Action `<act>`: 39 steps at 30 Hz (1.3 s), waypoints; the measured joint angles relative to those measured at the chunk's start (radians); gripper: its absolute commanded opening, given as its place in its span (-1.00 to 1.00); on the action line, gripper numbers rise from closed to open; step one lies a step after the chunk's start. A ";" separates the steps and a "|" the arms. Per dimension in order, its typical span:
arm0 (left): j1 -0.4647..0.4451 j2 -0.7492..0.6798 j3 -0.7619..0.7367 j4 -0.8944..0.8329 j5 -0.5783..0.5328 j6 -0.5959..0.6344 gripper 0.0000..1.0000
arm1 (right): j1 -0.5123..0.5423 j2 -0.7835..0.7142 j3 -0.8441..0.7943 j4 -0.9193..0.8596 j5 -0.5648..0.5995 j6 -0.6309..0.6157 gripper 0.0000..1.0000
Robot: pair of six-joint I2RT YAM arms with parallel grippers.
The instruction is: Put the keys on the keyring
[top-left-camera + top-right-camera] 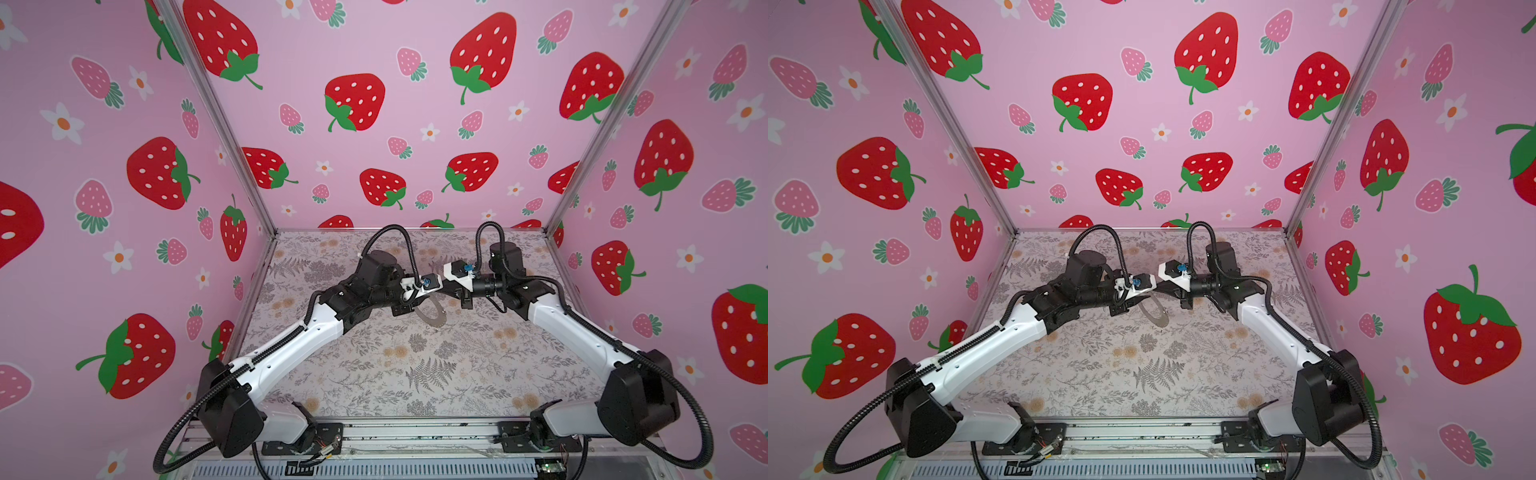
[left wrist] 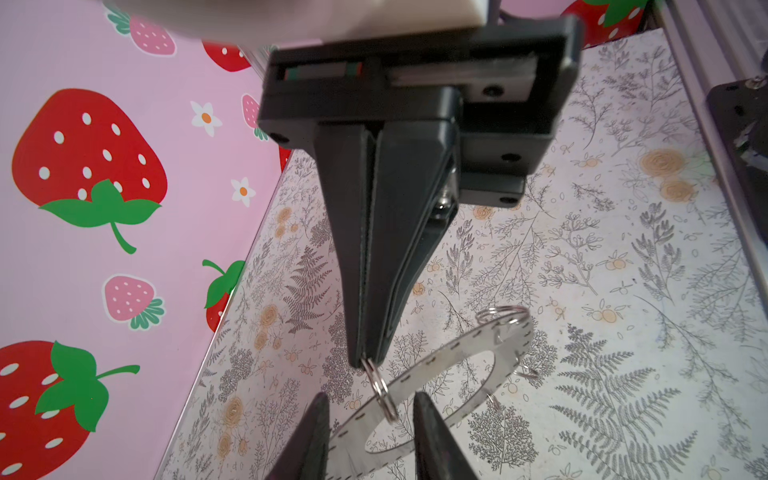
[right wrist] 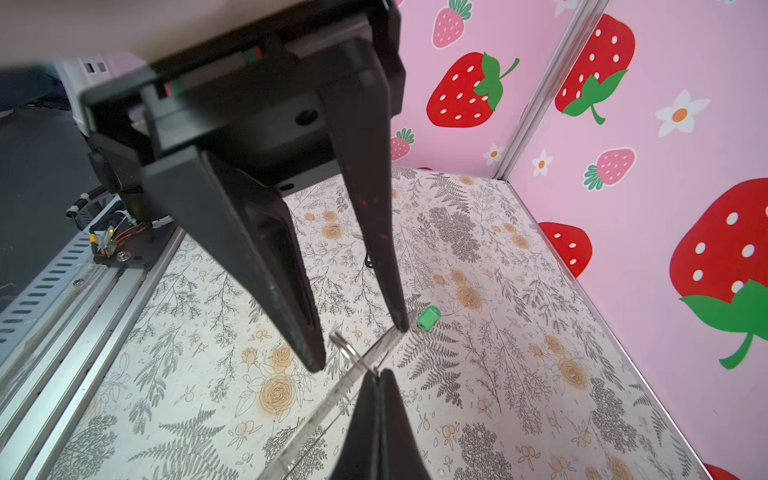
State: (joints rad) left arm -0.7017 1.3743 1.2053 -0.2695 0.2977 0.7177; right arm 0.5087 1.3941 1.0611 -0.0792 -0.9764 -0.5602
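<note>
Near the middle of the floral table point(image 1: 415, 374), the keyring point(image 2: 453, 351) is being held tilted between the two arms, as seen in both top views. One small wire loop point(image 2: 380, 386) on its rim is being pinched by the right gripper point(image 2: 366, 362), whose fingers are being pressed tightly together. The ring's band is being straddled by the spread fingers of the left gripper point(image 3: 359, 347); whether either fingertip is touching the metal cannot be told. Farther back, the green key point(image 3: 428, 318) is lying on the table, just beyond the ring's edge.

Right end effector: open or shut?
Shut: the right end effector pinches a wire loop of the keyring, fingers pressed together.
</note>
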 measured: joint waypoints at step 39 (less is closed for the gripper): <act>0.164 -0.027 -0.172 0.390 0.326 -0.367 -1.00 | -0.021 -0.107 -0.138 0.195 0.008 0.021 -0.53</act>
State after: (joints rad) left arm -0.5381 1.3476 1.0332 0.1207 0.6235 0.3508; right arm 0.4877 1.2869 0.9230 0.1154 -0.9680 -0.5392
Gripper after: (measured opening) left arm 0.045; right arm 0.236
